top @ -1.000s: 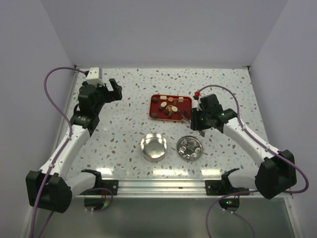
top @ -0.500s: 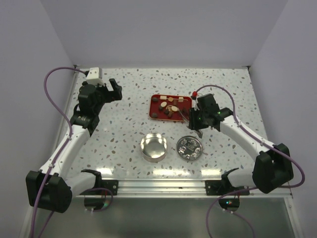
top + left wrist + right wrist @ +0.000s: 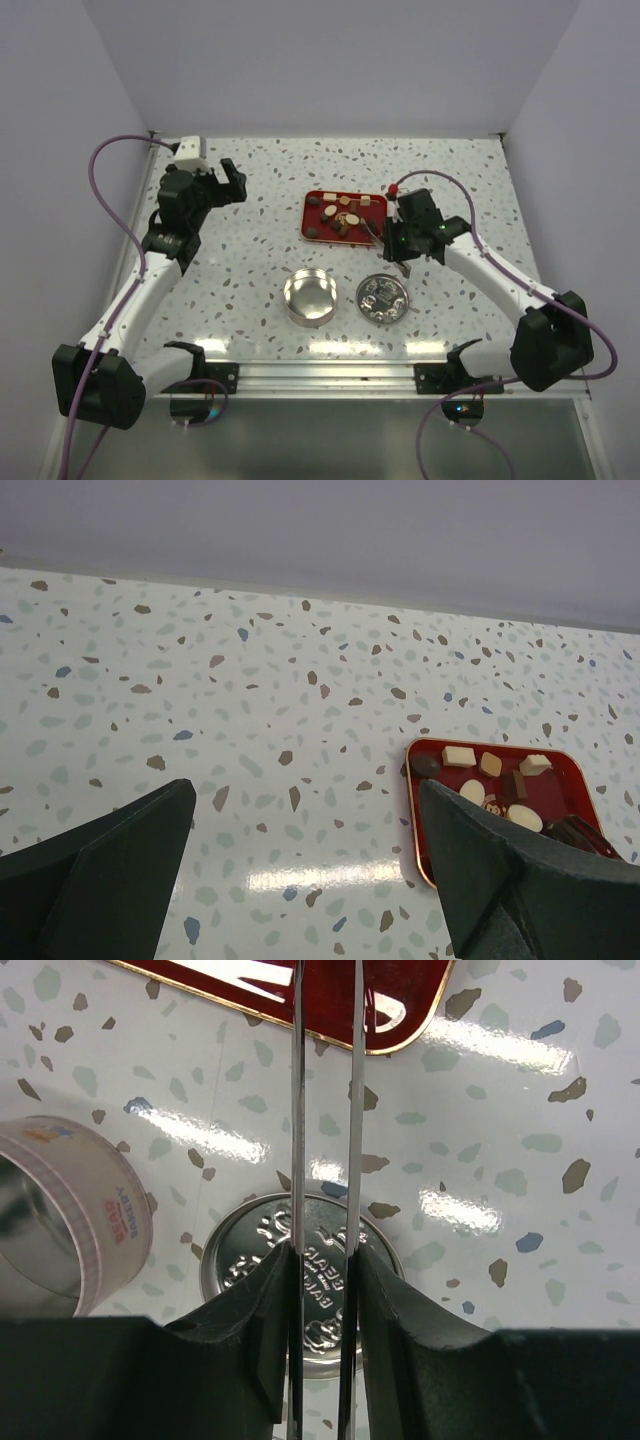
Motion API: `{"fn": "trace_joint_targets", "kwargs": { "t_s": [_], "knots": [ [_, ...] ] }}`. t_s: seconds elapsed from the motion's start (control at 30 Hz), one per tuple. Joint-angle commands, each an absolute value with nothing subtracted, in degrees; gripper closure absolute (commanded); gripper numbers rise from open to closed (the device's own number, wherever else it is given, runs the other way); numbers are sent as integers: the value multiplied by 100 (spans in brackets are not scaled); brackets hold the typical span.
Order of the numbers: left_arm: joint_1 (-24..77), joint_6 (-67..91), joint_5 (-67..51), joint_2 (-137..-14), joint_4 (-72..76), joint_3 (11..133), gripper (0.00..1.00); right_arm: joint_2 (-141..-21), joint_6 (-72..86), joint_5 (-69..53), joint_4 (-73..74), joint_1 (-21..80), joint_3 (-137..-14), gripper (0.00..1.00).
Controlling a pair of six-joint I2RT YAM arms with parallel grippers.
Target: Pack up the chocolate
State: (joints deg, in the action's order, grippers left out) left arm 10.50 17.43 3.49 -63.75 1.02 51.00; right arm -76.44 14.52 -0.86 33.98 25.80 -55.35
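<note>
Right gripper clamps slim metal tweezers, we judge for plucking small chocolate pieces from the far-edge red rectangular tray; left gripper spread.

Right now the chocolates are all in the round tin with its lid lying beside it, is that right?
No. The top view shows the chocolates on the red tray; the tin looks empty. Its lid does lie beside it.

embossed lettering on round metal lid, red print on tin's paper band, neither clearly legible
</note>
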Motion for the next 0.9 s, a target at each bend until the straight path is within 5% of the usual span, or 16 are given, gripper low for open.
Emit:
{"fn": "trace_joint_targets", "kwargs": {
  "t_s": [0.0,0.37,0.87],
  "knots": [
    [1020,1793,431,-6328,185,5150,0,-7269,1442,131,3638,2610,-5950,73],
    [1020,1775,466,-6337,185,5159,0,-6794,1240,-254,4113,2628,-6337,73],
    [1020,1758,536,-6390,167,5168,0,-5986,1011,-2705,4359,2716,-6126,74]
  ]
}}
